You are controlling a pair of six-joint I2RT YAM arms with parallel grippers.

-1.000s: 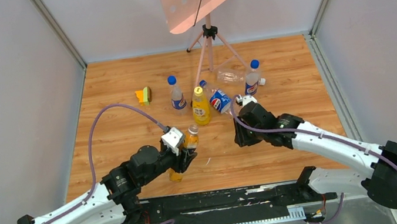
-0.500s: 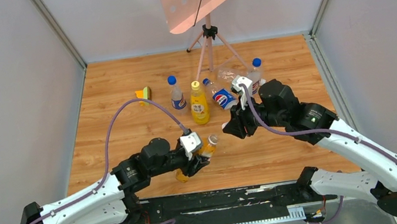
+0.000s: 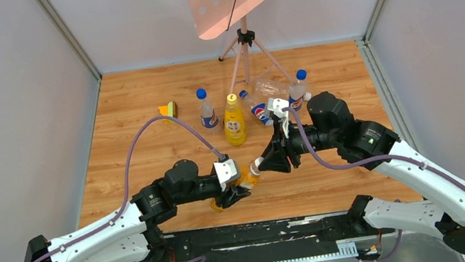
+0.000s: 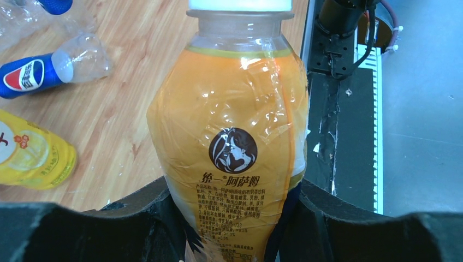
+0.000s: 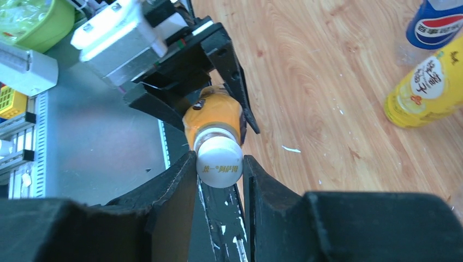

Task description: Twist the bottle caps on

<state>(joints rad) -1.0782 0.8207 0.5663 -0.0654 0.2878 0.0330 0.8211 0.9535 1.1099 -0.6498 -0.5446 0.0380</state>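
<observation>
My left gripper is shut on the amber-brown bottle, holding it off the table and tilted toward the right arm. In the left wrist view the bottle fills the frame between the black jaws of my left gripper. A white cap sits on the bottle's neck. My right gripper has both fingers pressed against that cap, and it also shows in the top view. The yellow bottle stands with a yellow cap on. A blue-label bottle stands with a blue cap on.
Another blue-capped bottle stands at the back right. A Pepsi bottle and a clear bottle lie near the music stand's tripod. A yellow-green block lies at the back left. The black base rail is just below the held bottle.
My left gripper carried the amber bottle right and toward the near edge, tilting it. My right gripper rose and moved left, bringing the white cap it already held to the bottle's neck.
</observation>
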